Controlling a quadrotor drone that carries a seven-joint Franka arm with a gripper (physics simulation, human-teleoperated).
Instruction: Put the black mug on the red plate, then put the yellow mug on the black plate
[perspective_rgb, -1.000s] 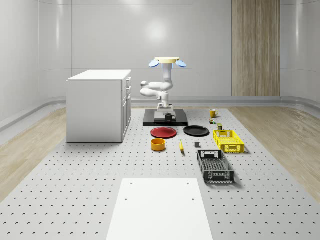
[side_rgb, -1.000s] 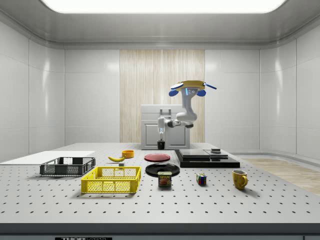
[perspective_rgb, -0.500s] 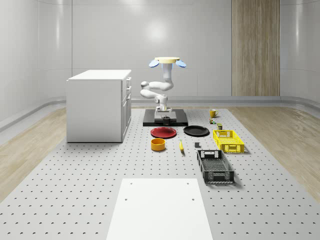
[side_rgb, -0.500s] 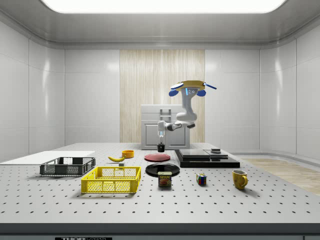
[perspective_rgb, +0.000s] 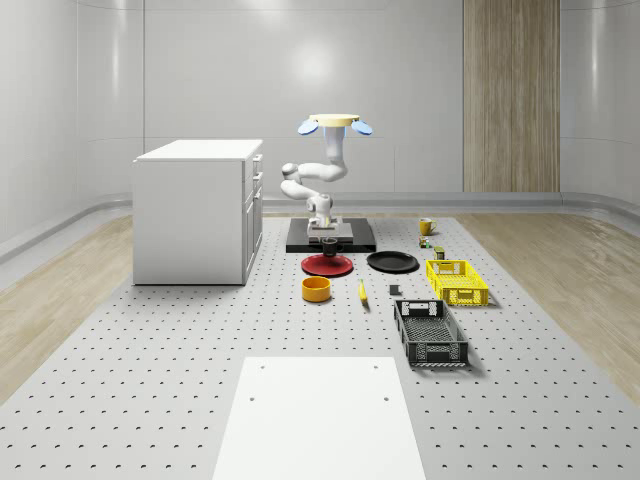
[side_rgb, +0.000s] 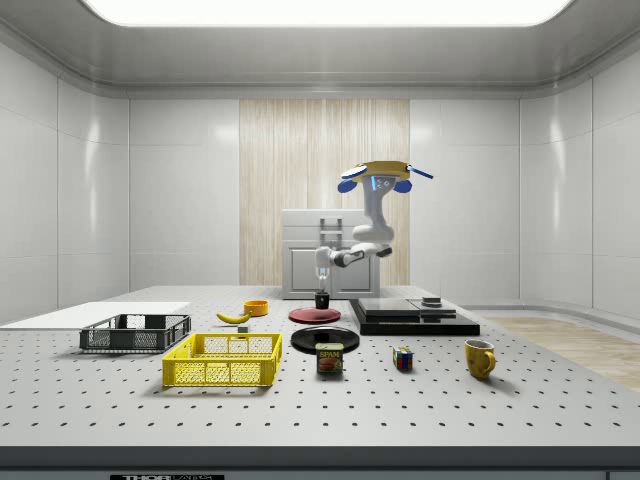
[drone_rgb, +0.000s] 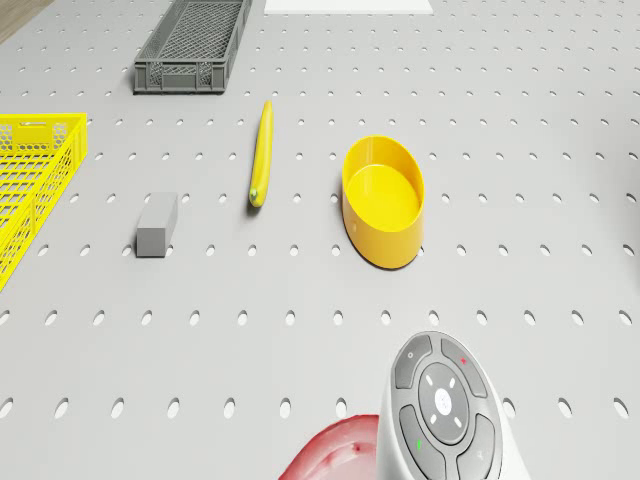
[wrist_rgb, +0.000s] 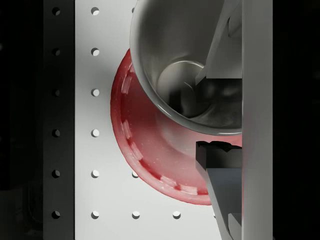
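Hovering in the air behind the red plate (perspective_rgb: 327, 265), above the black platform (perspective_rgb: 362, 240): the drone (perspective_rgb: 335, 124), white arm folded down and forward. Gripper (side_rgb: 322, 284) hanging directly over the red plate, jaws pinching the black mug (side_rgb: 322, 299) by its rim, one finger (wrist_rgb: 220, 47) inside the cup and the other outside, as seen from the wrist. Mug upright, just above the plate; contact with it cannot be told. Black plate (perspective_rgb: 392, 262) just beside the red one, toward the whole-scene view's right. Yellow mug (side_rgb: 479, 358) well apart, standing on the perforated table (perspective_rgb: 150, 340) near the side view's right. In the drone view: yellow bowl (drone_rgb: 383, 200), banana (drone_rgb: 261, 152), small grey block (drone_rgb: 156, 224), yellow crate (drone_rgb: 30, 180), dark grey crate (drone_rgb: 194, 45).
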